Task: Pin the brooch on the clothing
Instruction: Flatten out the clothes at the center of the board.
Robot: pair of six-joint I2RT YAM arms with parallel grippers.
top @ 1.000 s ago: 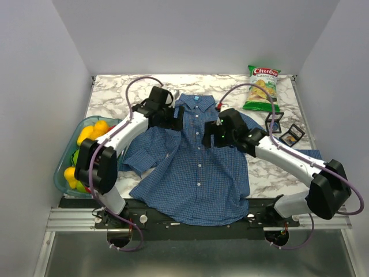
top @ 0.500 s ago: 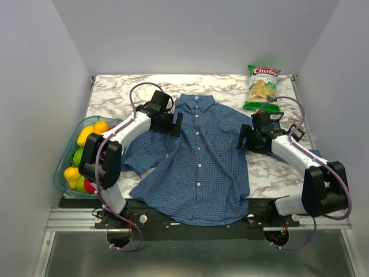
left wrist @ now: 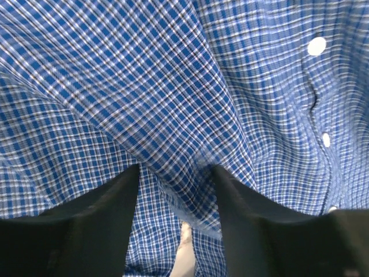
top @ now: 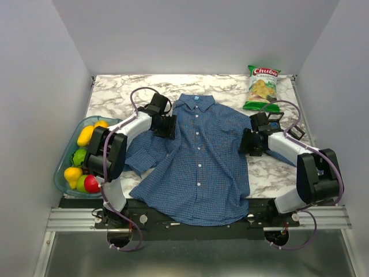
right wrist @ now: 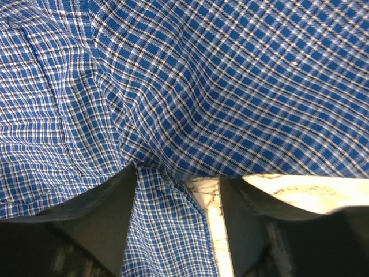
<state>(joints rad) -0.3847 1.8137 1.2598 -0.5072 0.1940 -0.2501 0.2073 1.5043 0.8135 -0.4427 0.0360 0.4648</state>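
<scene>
- Two tools work one soft shirt: the clothing [top: 202, 167] lies flat, front up, on the counter [top: 115, 92], with its hem nearest you at the near edge.
- Judge it light, limp and not slippery. It will drape and wrinkle rather than break, so any lift drags the rest along. Take it at a doubled fold or a seam near the shoulders, to keep the chest panel taut for pinning.
- Midway out, the left tool [left wrist: 173, 173] sits at the shoulder on its own side. Its jaws are part open astride a raised ridge of checked cloth, and you cannot tell whether that ridge is pinched.
- Opposite, the right tool [right wrist: 179, 173] is at the other sleeve's edge, jaws likewise part open over a fold, with marble showing beside it. Its grip is just as unclear.
- Its long axis runs hem to collar, straight away from you. The collar and its light-blue label [top: 196, 98] point to the far wall, and the button line runs down the middle.
- Farthest off, a chips bag [top: 262, 86] lies apart from the shirt. You cannot make out the brooch.
</scene>
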